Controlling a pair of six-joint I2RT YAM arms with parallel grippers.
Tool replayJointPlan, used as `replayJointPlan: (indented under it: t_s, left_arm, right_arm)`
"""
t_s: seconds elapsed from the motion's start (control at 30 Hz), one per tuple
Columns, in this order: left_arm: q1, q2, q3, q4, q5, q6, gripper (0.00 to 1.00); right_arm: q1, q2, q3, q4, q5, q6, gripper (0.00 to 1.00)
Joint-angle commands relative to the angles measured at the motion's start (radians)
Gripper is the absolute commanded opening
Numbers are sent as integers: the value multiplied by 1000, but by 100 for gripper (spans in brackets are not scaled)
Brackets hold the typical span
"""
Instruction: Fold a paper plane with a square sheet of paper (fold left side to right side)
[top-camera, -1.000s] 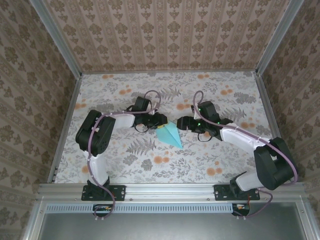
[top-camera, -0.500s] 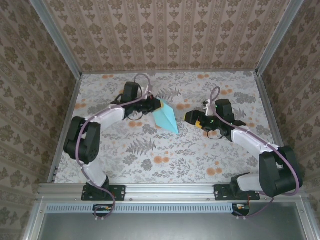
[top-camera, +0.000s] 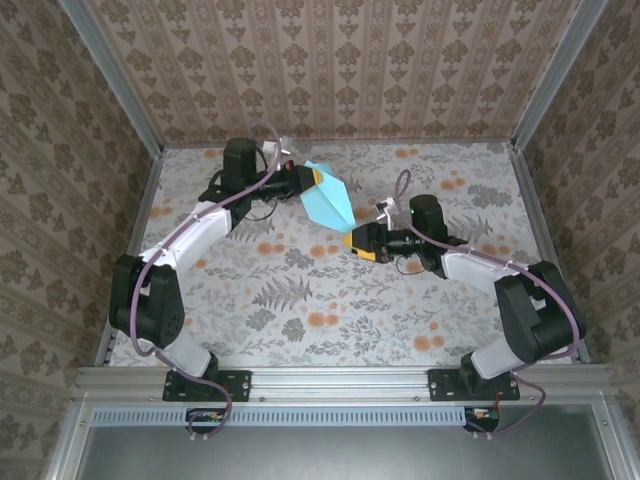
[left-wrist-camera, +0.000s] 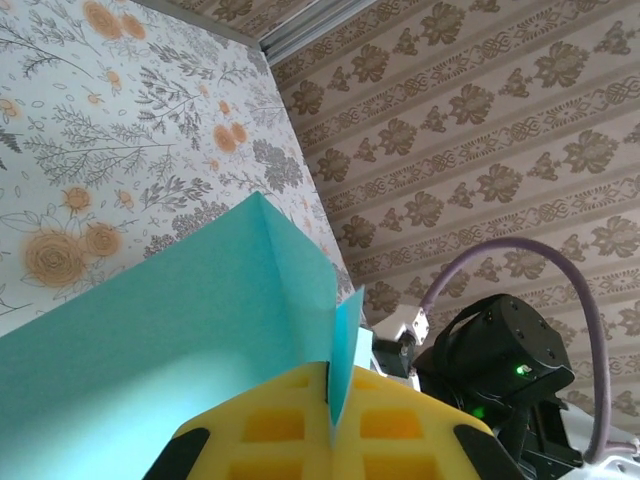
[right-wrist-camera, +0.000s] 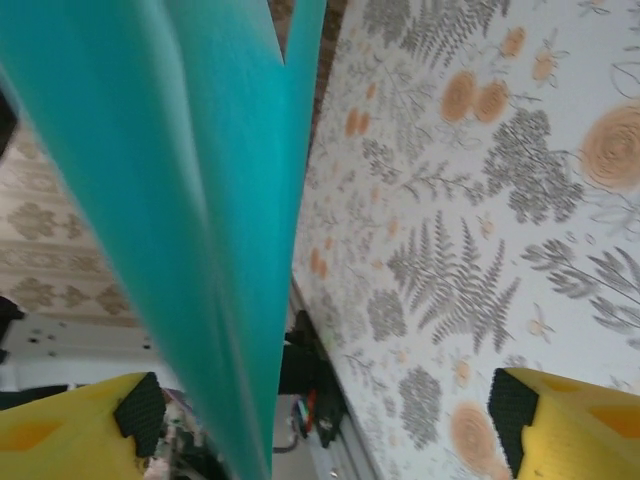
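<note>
pinching paper plane (top-camera: 328, 203): left jaws, arm (top-camera: 195, 232) outstretched | right jaws apart

table (top-camera: 300, 300): floral cover, grey ferns, orange blooms, aluminium rim.

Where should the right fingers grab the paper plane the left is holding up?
Take the paper plane at its free pointed end, nearest the open right fingers, coming from the right. The left fingers pinch the opposite end, and the right wrist view shows the sheet edge-on between its fingers, so closing should clamp the flat faces.
</note>
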Motion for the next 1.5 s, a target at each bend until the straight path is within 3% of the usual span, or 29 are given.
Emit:
replayJointPlan:
  t_s: [0.0,0.5,0.6,0.73,0.97,1.07,1.17,1.33,1.47]
  left_arm:
    - [-12,-15,-18,51,49,-37,5]
    - [-21,-12,-50,87,82,-41,4]
    - [-20,-12,-55,91,87,-40,5]
    - [-19,-17,-52,64,84,-11,16]
    - [33,-101,-48,-219,-23,185,46]
    - [80,-181,-81,-319,-101,249,55]
    - [133,-266,-136,-358,-174,270,59]
    - [202,-402,-233,-363,-293,258,62]
    - [237,-459,-270,-380,-329,256,63]
  right_arm:
    - [2,10,74,110,-59,57,81]
    - [-33,25,170,105,-29,65,45]
    - [-36,27,174,97,-25,63,34]
    - [-36,17,181,20,-13,24,14]
    - [-34,-47,231,-374,99,-228,6]
    - [-7,-78,290,-643,290,-403,6]
    - [85,-86,373,-877,614,-562,5]
    - [287,-15,490,-1080,1197,-659,6]
    - [414,107,591,-1179,1522,-708,6]
